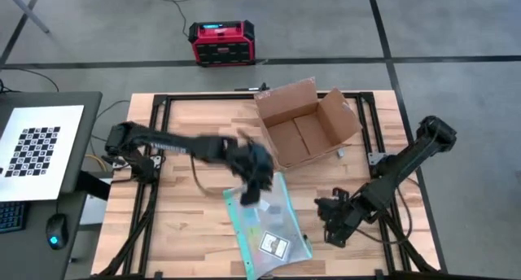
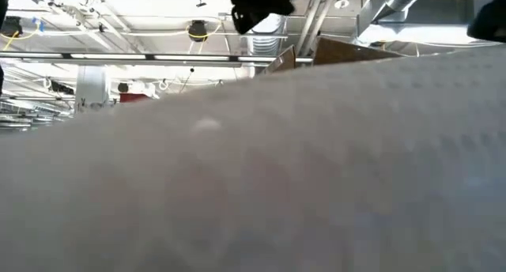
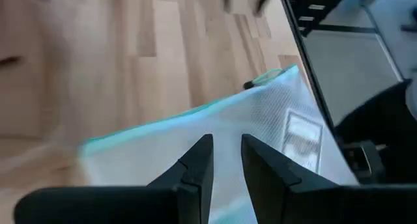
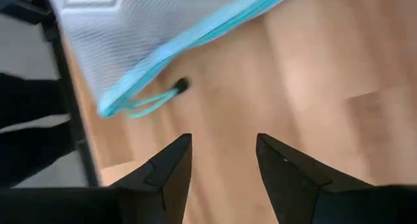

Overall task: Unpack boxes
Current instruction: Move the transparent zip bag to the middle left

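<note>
Apparently light, stiff cardboard — the box (image 1: 303, 125) sits open at the table's far edge; grip a flap rim. Left gripper (image 3: 226, 160) over the pouch (image 1: 267, 223), fingers narrowly apart, empty; right gripper (image 4: 221, 160) open, empty.

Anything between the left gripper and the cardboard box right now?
Nothing visible. The left gripper hovers over the top end of the mesh pouch, just short of the open box; only bare table separates them. The right gripper waits beside the pouch.
</note>
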